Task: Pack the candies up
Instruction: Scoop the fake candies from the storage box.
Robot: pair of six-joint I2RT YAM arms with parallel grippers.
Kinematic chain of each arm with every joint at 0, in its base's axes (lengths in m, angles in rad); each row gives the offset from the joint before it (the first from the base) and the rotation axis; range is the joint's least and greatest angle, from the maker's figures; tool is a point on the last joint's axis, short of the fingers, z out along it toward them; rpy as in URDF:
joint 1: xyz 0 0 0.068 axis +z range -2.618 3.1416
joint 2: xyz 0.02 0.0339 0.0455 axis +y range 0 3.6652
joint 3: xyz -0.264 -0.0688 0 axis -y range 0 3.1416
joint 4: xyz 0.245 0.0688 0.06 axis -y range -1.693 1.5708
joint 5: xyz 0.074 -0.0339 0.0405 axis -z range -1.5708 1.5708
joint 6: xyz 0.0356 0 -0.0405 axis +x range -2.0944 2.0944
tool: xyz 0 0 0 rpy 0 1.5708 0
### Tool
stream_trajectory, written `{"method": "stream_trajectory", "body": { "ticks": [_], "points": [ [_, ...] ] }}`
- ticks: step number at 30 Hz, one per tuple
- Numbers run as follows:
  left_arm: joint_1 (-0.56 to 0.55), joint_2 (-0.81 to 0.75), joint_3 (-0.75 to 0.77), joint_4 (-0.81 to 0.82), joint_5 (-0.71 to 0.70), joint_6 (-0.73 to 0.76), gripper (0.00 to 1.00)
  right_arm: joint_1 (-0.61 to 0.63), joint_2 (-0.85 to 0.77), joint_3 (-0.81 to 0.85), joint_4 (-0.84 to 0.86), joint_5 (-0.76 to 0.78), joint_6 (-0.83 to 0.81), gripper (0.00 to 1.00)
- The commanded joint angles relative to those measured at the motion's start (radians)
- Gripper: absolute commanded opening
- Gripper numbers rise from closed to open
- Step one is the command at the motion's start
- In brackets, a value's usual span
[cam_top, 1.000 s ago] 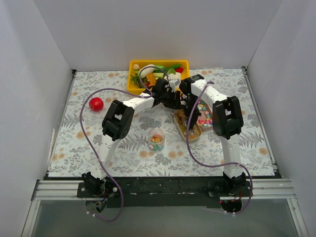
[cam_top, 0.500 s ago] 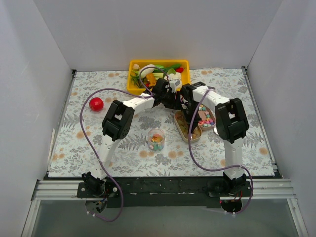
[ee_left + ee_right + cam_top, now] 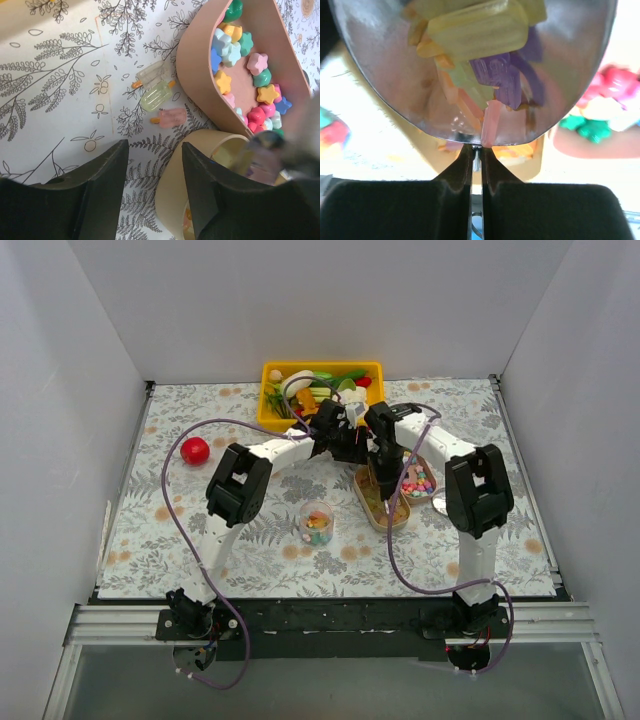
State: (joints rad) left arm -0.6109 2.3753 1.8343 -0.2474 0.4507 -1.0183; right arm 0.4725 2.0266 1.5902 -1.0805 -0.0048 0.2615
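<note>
My right gripper (image 3: 476,157), pinching a spoon (image 3: 375,75) heaped with candies (image 3: 475,25), could spill them by tilting toward the jar (image 3: 317,523) at eight o'clock; my left gripper (image 3: 154,155) hangs spread.

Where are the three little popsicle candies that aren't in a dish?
In the left wrist view, the three popsicle candies lie loose on the tablecloth, just left of the tan dish of star candies and above the cream dish.

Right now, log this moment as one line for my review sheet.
right claw: shut on spoon, full of candies | left claw: open, empty | three loose candies on cloth beside star dish
</note>
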Motion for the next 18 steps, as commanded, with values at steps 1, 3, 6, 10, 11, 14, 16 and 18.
{"method": "stream_trajectory", "body": {
  "ticks": [1,3,6,10,11,14,16,18],
  "points": [
    [0.002,-0.113,-0.017,-0.070,-0.058,-0.028,0.49,0.006,-0.153,0.082,-0.044,0.011,0.019,0.01],
    [0.011,-0.145,-0.029,-0.067,-0.078,-0.034,0.52,0.006,-0.207,0.082,-0.065,0.011,0.028,0.01],
    [0.020,-0.192,-0.058,-0.066,-0.110,-0.039,0.60,0.009,-0.282,0.073,-0.104,-0.040,0.044,0.01],
    [0.028,-0.270,-0.107,-0.067,-0.161,-0.029,0.75,0.021,-0.368,0.062,-0.162,-0.099,0.061,0.01],
    [0.030,-0.287,-0.116,-0.069,-0.184,-0.026,0.82,0.029,-0.382,0.060,-0.186,-0.109,0.064,0.01],
    [0.042,-0.372,-0.173,-0.090,-0.213,-0.017,0.89,0.069,-0.420,0.048,-0.223,-0.165,0.068,0.01],
    [0.056,-0.457,-0.242,-0.101,-0.218,-0.013,0.90,0.103,-0.431,0.039,-0.231,-0.169,0.077,0.01],
    [0.066,-0.516,-0.295,-0.122,-0.224,0.001,0.91,0.153,-0.440,0.030,-0.228,-0.188,0.100,0.01]
  ]
}}
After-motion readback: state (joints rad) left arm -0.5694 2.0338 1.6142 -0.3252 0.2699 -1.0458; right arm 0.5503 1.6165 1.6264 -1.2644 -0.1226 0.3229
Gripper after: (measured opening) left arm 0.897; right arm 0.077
